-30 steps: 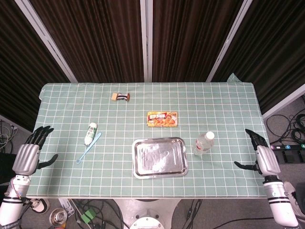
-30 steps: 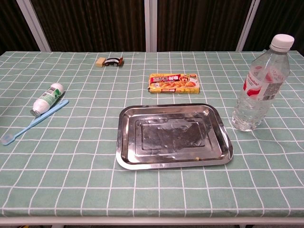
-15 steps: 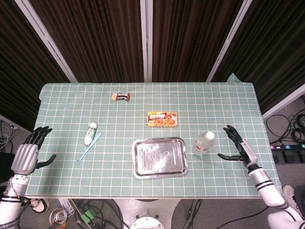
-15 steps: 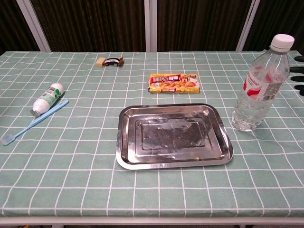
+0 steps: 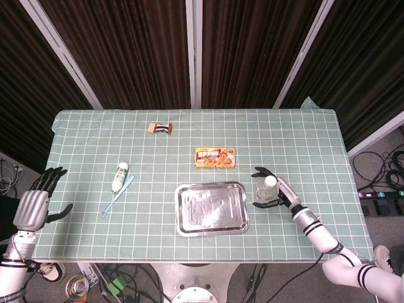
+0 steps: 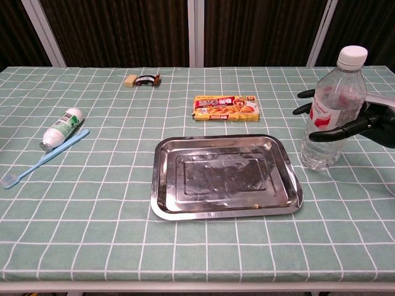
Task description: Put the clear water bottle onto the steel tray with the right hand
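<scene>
The clear water bottle [image 6: 331, 111] stands upright on the table [image 5: 303, 139] at the right of the chest view, just right of the steel tray [image 6: 225, 177] and apart from it, its white cap at the top; in the head view it sits right of centre, beside the tray's right edge. The right hand [image 6: 361, 125] reaches in from the right edge of the chest view with its dark fingers [image 6: 327, 134] curled round the bottle's middle, some in front of the label and others showing behind the bottle's left side; they appear to lie against the plastic, though whether the grasp is firm I cannot tell; the bottle's base rests on the cloth. The left hand [image 5: 35, 205] hovers off the table's left edge at the lower left of the head view, fingers spread and released, holding nothing. The tray lies flat in the middle foreground, nothing in it. Above it lies a yellow food box [image 6: 225, 106]; at the upper left of centre, a small wrapped snack [image 6: 144, 79]; at the left, a small white bottle [image 6: 60, 127] on its side with a blue toothbrush [image 6: 43, 158] just beside it.
</scene>
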`<state>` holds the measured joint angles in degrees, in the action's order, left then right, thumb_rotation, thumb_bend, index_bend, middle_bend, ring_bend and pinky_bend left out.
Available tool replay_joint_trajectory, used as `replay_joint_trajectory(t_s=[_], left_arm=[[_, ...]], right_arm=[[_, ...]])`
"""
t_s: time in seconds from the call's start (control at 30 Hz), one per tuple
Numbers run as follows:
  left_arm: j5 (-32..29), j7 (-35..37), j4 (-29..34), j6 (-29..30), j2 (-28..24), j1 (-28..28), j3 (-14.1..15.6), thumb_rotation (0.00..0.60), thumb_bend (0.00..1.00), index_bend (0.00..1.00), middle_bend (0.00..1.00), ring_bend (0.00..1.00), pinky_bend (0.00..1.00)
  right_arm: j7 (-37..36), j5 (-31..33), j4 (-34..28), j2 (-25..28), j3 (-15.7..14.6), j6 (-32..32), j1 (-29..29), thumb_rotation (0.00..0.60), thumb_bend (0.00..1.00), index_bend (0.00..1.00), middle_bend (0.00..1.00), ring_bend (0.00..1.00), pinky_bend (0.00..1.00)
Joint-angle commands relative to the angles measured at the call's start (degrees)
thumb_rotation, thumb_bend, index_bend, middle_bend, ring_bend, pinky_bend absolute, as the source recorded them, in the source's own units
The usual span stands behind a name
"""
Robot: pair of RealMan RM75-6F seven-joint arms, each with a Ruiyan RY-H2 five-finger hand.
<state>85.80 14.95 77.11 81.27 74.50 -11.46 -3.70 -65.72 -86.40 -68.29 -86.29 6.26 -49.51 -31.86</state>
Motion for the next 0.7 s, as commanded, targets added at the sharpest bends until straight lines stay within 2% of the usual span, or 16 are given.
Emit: replay_joint_trajectory(t_s=[0.03, 0.1, 0.17, 0.3, 0.5, 0.57, 0.63, 0.7], left_arm=[[0.1, 0.1, 0.1, 0.1, -0.1, 0.0, 0.0, 0.6, 0.27, 0.17, 0.18, 0.09, 0.19], [0.1, 0.1, 0.2, 0.1, -0.1, 0.0, 0.0, 0.6, 0.27, 0.17, 0.18, 0.09, 0.19], [0.1, 0.1, 0.4, 0.2, -0.1, 0.1, 0.1, 0.6, 0.27, 0.17, 0.18, 0.09, 0.19], [0.3, -0.3, 0.8, 0.3, -0.1, 0.0, 0.1, 0.6, 0.27, 0.17, 0.18, 0.09, 0.19], [0.6, -0.8, 1.4, 0.0, 0.0, -0.2, 0.2, 0.6, 0.27, 0.17, 0.18, 0.09, 0.19], [0.6, -0.9, 1.5, 0.1, 0.1, -0.3, 0.1, 0.6, 0.27, 0.17, 0.18, 0.09, 0.19], [0.4, -0.8, 1.5, 0.0, 0.2, -0.3, 0.1, 0.6, 0.27, 0.17, 0.18, 0.09, 0.19], [0.3, -0.7, 1.4, 0.0, 0.2, -0.3, 0.1, 0.6, 0.27, 0.17, 0.18, 0.09, 0.19]], right_arm=[[6.6, 4.4, -1.5, -1.4, 2.3, -0.7, 0.0, 0.6, 0.06, 0.68, 0.56, 0.37, 0.38], [7.9, 5.7, -2.9, -1.1, 2.9, -0.7, 0.0, 0.6, 0.09, 0.77, 0.62, 0.43, 0.44], [8.9, 6.6, -4.7, -0.4, 3.7, -0.8, -0.1, 0.6, 0.11, 0.82, 0.65, 0.46, 0.47], [10.8, 7.0, -9.4, 1.7, 5.9, -2.5, -0.7, 0.6, 0.13, 0.83, 0.66, 0.46, 0.48], [14.0, 7.2, -21.9, 8.2, 13.2, -5.6, -3.5, 0.6, 0.13, 0.84, 0.66, 0.47, 0.49], [15.1, 7.4, -25.0, 9.8, 14.6, -7.0, -3.5, 0.6, 0.13, 0.84, 0.66, 0.47, 0.49], [16.6, 8.0, -26.2, 10.8, 14.2, -8.1, -2.5, 0.6, 0.13, 0.84, 0.66, 0.47, 0.49], [17.6, 9.8, -24.5, 10.3, 12.0, -7.2, -1.4, 0.6, 0.13, 0.84, 0.66, 0.47, 0.49]])
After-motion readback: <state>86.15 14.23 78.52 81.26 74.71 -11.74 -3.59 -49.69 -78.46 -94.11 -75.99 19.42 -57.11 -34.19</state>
